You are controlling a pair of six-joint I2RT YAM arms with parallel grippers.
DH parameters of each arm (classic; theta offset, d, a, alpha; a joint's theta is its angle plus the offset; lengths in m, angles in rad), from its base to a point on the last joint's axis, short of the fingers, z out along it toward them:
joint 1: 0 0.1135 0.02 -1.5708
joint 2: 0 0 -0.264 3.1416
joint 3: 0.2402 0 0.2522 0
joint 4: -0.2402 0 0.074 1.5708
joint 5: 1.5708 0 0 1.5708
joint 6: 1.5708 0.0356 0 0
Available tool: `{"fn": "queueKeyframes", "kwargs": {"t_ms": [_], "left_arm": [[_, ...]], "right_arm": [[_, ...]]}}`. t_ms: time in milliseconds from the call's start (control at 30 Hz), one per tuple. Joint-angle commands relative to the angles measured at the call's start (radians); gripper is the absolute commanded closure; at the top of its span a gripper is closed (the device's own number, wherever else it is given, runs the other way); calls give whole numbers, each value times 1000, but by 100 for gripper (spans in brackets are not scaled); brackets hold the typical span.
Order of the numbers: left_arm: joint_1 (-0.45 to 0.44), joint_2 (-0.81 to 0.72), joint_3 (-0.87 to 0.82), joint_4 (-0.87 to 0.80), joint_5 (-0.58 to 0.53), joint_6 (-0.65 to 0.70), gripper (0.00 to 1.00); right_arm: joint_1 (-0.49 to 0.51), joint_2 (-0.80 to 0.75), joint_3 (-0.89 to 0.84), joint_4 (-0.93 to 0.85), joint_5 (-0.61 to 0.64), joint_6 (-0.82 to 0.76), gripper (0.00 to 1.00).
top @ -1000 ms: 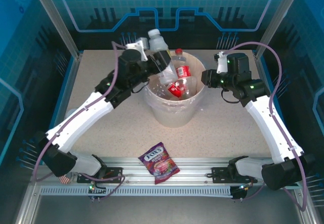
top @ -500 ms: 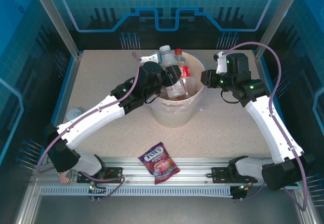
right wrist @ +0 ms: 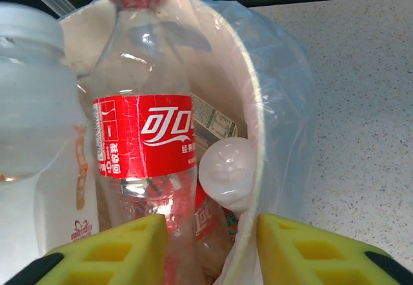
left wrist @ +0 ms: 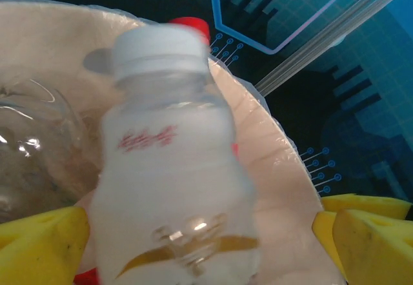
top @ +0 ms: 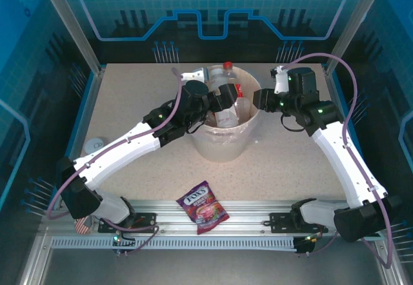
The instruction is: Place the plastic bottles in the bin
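Note:
The bin [top: 222,144], cream-white with a clear liner, stands mid-table and holds several plastic bottles. My left gripper [top: 222,101] hangs over its left rim, open wide. A frosted white-capped bottle [left wrist: 171,169] stands between the yellow pads [left wrist: 39,246], loose from the right one, its lower part inside the bin. My right gripper [right wrist: 213,246] is at the bin's right rim [right wrist: 255,104], open, with the rim and liner in the gap between its pads. Inside are an upright red-label, red-cap bottle [right wrist: 145,137] and the round base of another bottle [right wrist: 226,172].
A purple-red FOX'S candy bag [top: 202,206] lies at the near edge by the metal rail [top: 258,209]. A small round white object [top: 95,145] sits at the table's left edge. Open tabletop lies to either side of the bin.
The left arm carried the frosted bottle from above the bin's far-left rim to over the bin, then its jaws opened wide and the bottle dropped lower. The right jaws parted slightly.

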Motion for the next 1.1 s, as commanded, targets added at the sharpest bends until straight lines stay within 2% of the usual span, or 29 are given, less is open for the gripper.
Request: {"fn": "queueKeyframes", "kwargs": {"t_ms": [0,167,333,533,700,833,967,1067], "left_arm": [[-13,-11,49,-50,-42,111,1],[-12,-46,62,-93,-88,175,10],[-13,-23,58,-107,-36,153,30],[-16,27,63,-119,-3,124,40],[-16,52,57,-126,5,110,42],[-15,27,74,-126,-14,150,41],[2,-13,116,-146,-39,240,26],[49,-43,130,-174,-35,291,20]], "right_arm": [[16,0,61,1,-5,-20,55],[31,-5,90,-13,1,-26,54],[59,-3,99,-16,22,-28,55],[77,0,96,-17,32,-29,56],[78,-1,85,-11,33,-26,56],[78,-3,92,-13,34,-28,56],[77,-8,102,-19,48,-38,56],[74,-19,101,-23,66,-45,54]]}}
